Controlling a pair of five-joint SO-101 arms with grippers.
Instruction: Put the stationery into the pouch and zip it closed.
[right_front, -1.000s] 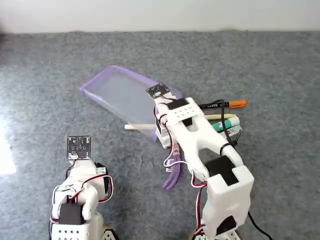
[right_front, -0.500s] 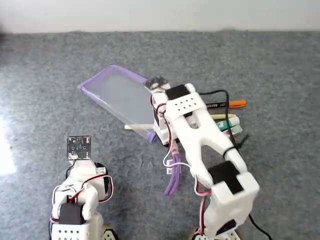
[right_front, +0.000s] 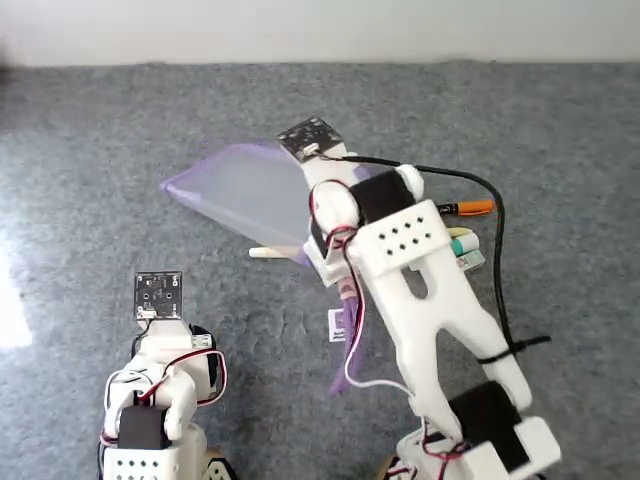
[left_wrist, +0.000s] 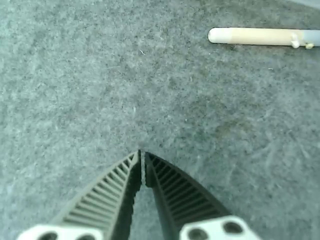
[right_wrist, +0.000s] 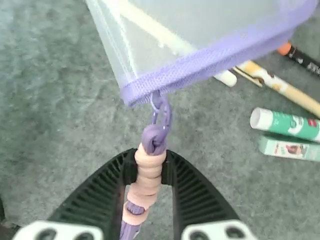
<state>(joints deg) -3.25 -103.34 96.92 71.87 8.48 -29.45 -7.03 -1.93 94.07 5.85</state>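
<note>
The translucent pouch (right_front: 240, 190) with purple trim lies left of centre, its end by the right arm (right_front: 420, 270) tilted up off the carpet. My right gripper (right_wrist: 150, 155) is shut on the pouch's zipper pull (right_wrist: 149, 167), a purple cord with pink beads clipped to the corner of the pouch (right_wrist: 200, 30). A cream pen (right_front: 272, 253) pokes out from under the pouch edge. To the arm's right lie an orange-capped marker (right_front: 465, 208), a green glue stick (right_front: 462, 243) and an eraser (right_front: 470, 262). My left gripper (left_wrist: 142, 155) is shut and empty over bare carpet, short of the cream pen (left_wrist: 255, 36).
Grey carpet covers the table, with a white wall edge at the back. The left arm (right_front: 160, 380) sits folded at the front left. A purple strap (right_front: 345, 345) with a white tag hangs under the right arm. A patterned pen (right_wrist: 280, 87) lies by the marker (right_wrist: 300, 56).
The right arm has swung away from the front edge and risen, pulling the zipper pull with it; the pouch's near end has lifted. The left arm has stayed still.
</note>
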